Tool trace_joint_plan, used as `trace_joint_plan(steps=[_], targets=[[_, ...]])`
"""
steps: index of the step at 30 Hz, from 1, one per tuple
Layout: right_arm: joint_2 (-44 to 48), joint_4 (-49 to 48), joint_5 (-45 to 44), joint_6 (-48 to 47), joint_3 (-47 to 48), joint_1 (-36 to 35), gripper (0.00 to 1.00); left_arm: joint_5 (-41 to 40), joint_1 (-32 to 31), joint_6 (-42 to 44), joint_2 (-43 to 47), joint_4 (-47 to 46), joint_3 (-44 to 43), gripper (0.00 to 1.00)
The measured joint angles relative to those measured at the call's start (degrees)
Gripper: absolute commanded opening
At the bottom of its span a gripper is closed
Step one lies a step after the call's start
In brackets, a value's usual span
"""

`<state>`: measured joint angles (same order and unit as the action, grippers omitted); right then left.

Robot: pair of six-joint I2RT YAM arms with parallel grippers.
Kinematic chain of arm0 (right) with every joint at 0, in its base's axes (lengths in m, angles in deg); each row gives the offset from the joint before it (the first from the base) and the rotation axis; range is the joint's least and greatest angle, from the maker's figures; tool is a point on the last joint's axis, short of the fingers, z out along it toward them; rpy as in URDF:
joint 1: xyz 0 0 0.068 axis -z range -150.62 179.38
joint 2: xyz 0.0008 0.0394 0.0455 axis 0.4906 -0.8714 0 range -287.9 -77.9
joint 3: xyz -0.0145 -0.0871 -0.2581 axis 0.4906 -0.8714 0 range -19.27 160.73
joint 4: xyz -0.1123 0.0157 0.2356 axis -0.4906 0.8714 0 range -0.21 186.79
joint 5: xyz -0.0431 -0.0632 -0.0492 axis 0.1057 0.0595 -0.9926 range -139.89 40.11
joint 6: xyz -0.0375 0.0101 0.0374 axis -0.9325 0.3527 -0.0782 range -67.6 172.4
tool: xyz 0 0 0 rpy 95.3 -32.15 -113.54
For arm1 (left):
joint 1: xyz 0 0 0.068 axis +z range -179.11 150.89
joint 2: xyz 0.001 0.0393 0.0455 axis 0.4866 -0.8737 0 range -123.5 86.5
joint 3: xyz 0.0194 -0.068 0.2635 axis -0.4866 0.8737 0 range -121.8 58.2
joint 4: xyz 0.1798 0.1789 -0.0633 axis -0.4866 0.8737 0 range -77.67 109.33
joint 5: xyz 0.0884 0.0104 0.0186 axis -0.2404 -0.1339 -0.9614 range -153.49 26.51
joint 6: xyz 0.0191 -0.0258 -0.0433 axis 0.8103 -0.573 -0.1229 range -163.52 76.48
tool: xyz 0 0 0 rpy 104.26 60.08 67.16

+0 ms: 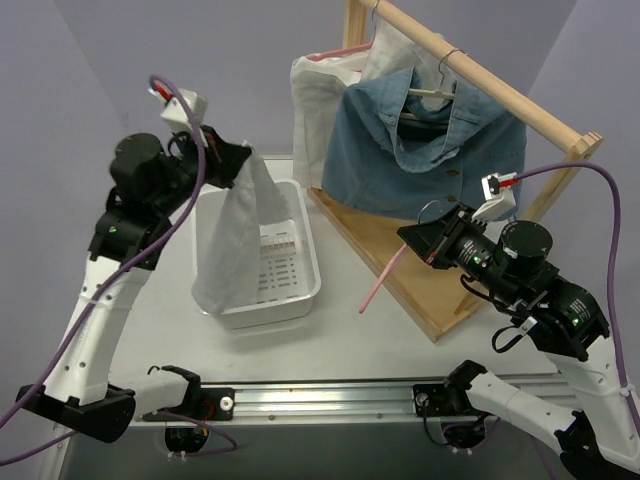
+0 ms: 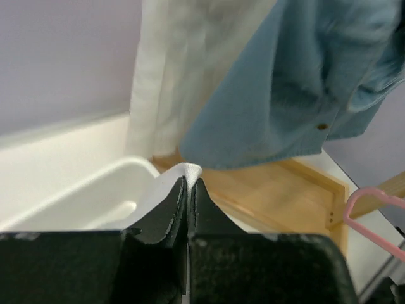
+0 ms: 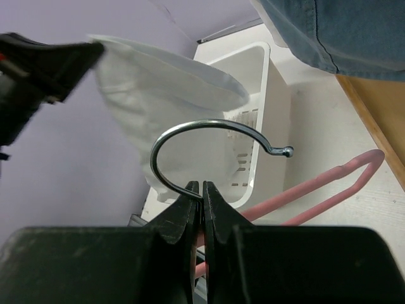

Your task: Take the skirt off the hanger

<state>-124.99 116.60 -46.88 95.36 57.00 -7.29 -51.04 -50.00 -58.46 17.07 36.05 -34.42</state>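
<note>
- My left gripper pinches the white cloth skirt, which hangs over the white slotted plastic basket.
- My right gripper clamps the bare pink plastic hanger by its hook.
- I'd lower the skirt gently, then release.

Bright, even light; soft shadows; left wrist view blurred

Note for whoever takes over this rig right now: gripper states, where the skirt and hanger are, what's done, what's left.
The left gripper is shut on the white skirt, which hangs down over the white basket.
The right gripper is shut on the metal hook of the pink hanger, held apart from the skirt.
Done: skirt is off the hanger.
Left: probably drop the skirt into the basket and set the hanger down.
</note>
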Motion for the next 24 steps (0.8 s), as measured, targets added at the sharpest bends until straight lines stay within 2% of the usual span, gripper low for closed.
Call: trace_joint_plan(steps=[4, 7, 8, 10, 11, 12, 14, 15, 24], targets=[[-0.42, 0.00, -0.04, 0.02, -0.39, 0.00, 0.00, 1.31, 0.04, -6.47, -2.03, -1.20, 13.35, 0.06], [-0.59, 0.02, -0.04, 0.02, -1.01, 0.00, 0.00, 2.75, 0.24, -9.84, -4.13, -0.24, 17.84, 0.09], [-0.63, 0.00, -0.07, 0.02, -1.36, 0.00, 0.00, 3.28, 0.35, -10.67, -5.09, 0.33, 17.92, 0.14], [-0.87, 0.07, -0.11, 0.02, -2.08, 0.00, 0.00, 4.33, 0.63, -11.91, -6.36, 0.50, 17.49, 0.30], [-1.09, 0.07, -0.17, 0.02, -2.43, 0.00, 0.00, 4.85, 0.76, -12.35, -6.84, 0.81, 16.87, 0.54], [-1.31, 0.13, -0.33, 0.02, -2.73, 0.00, 0.00, 5.42, 0.87, -12.66, -7.30, 1.09, 16.13, 0.62], [-1.99, 0.74, -0.85, 0.02, -3.06, 0.00, 0.00, 6.51, 1.05, -14.19, -7.91, 1.33, 14.32, 0.73], [-2.29, 1.05, -1.07, 0.02, -3.15, 0.00, 0.00, 7.50, 1.11, -14.78, -7.91, 1.31, 13.51, 0.82], [-6.16, 2.60, -4.37, -0.24, -4.94, 0.00, 0.00, 18.29, -1.49, -16.46, -4.81, 0.33, 5.97, 0.84]])
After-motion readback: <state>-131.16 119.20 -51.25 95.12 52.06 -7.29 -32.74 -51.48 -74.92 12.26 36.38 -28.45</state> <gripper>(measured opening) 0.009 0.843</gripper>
